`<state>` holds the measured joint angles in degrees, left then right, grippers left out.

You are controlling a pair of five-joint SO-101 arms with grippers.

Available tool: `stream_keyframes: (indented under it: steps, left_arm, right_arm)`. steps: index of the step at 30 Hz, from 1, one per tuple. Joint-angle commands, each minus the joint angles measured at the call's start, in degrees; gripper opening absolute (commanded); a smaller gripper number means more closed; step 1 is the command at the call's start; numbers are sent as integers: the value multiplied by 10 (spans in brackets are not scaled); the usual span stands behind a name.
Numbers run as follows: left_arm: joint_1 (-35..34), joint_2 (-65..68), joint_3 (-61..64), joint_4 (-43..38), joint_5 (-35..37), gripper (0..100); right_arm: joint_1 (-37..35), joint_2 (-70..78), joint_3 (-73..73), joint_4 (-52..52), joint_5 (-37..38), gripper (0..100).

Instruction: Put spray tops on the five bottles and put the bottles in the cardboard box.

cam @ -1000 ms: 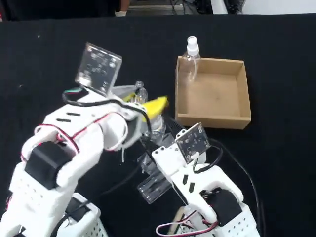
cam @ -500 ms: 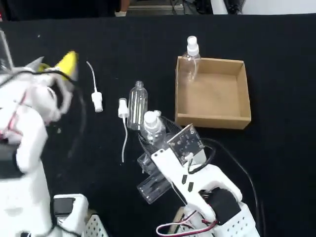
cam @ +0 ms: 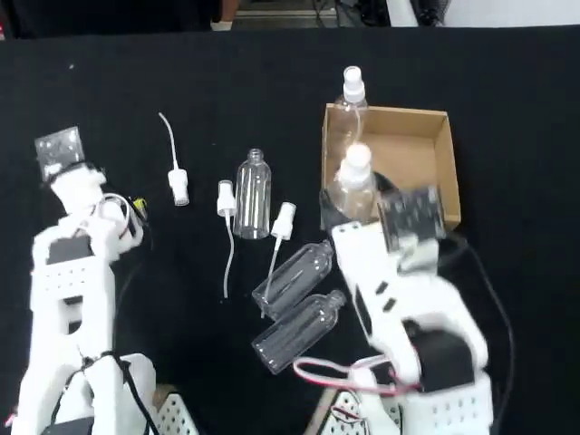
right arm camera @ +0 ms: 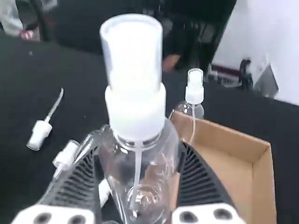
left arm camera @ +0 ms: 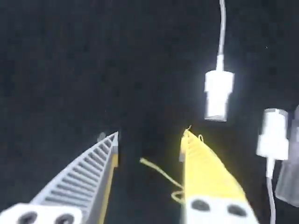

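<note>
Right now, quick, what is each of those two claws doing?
Left gripper: open, holding nothing.
Right gripper: closed on a clear plastic bottle with a white spray top.

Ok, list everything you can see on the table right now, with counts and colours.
capped bottles: two, clear with white tops, one standing at the box's far left corner, one held at its near left corner
uncapped bottles: three, clear, one lying mid-table, two lying nearer the arms
loose spray tops: three, white, on the cloth either side of the mid-table bottle
cardboard box: one, brown, right of middle
table: one, black cloth, under everything
left gripper: one, yellow and grey, open over bare cloth at the left
right gripper: one, black, shut on the held capped bottle
</note>
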<state>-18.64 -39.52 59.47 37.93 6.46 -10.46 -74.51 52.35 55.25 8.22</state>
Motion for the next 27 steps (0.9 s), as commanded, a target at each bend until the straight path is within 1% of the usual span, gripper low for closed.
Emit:
stream_keyframes:
  steps: [1,5,7,10,13,17,21,27]
  left_arm:
    - [-9,-3,61,-91,56,206]
    - [-3,-2,108,-153,62,206]
    - [-3,-2,125,-176,62,206]
    - [2,4,143,-205,70,206]
    - [22,4,164,-226,91,206]
    - [38,4,182,-245,90,206]
    - [36,4,184,-247,89,206]
    - [35,4,182,-247,88,206]
  right_arm:
    - [68,124,-102,-11,1,11]
    - [188,229,-138,-80,1,11]
    - [224,278,-133,-135,1,11]
    - [228,352,-110,-241,1,11]
    - [225,421,-82,-374,1,11]
    - [218,509,-63,-523,0,11]
    - [207,600,-76,-590,0,11]
    - [205,703,-132,-602,0,11]
